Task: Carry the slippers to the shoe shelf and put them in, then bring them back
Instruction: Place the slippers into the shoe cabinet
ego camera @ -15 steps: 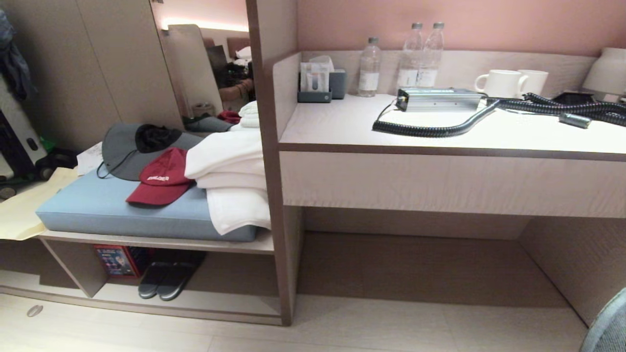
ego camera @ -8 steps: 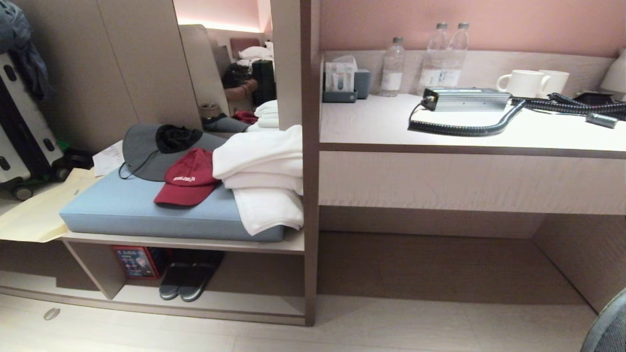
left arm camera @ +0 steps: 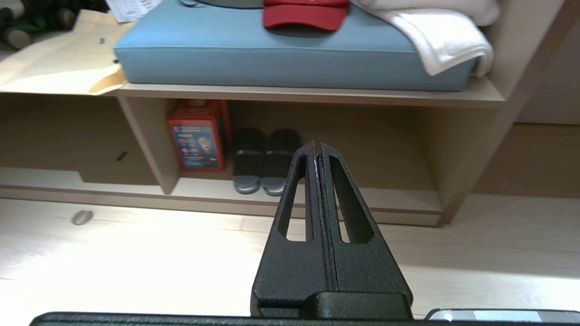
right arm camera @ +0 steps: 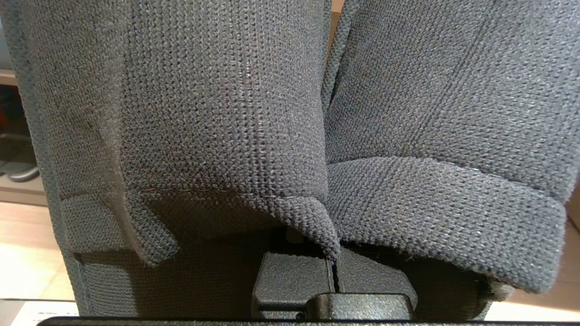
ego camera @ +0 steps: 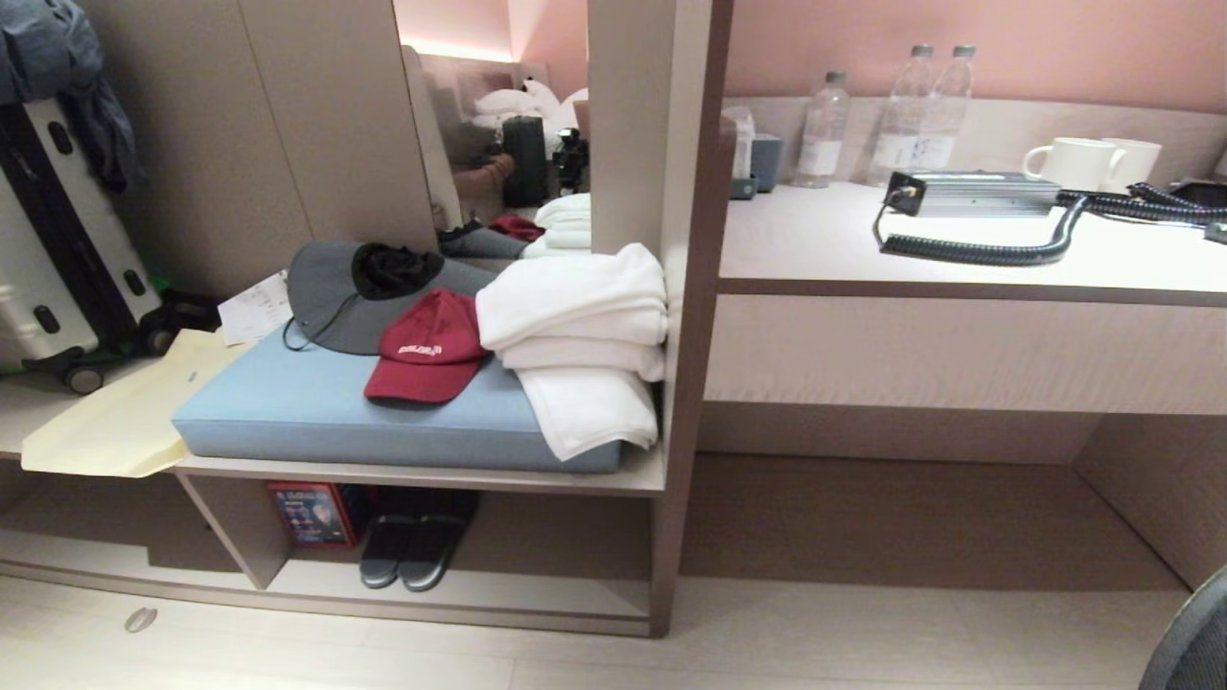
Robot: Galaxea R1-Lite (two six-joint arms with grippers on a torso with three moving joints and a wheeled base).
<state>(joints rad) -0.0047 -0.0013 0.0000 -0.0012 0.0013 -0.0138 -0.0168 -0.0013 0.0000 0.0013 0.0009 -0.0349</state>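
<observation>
A blue cushion [ego camera: 316,412] lies on the bench surface at the left, bearing a red cap [ego camera: 422,350], a grey sun hat [ego camera: 359,297] behind it and folded white towels [ego camera: 580,345] at its right end. A beige paper bag [ego camera: 125,417] spreads just left of the cushion, and a white suitcase [ego camera: 48,240] stands far left. On the desk surface [ego camera: 834,249] at the right are three water bottles [ego camera: 906,115], a silver box [ego camera: 968,192] with a black coiled hose [ego camera: 978,251], and two white mugs [ego camera: 1088,163]. A red-orange box [ego camera: 312,513] stands low, below the cushion.
</observation>
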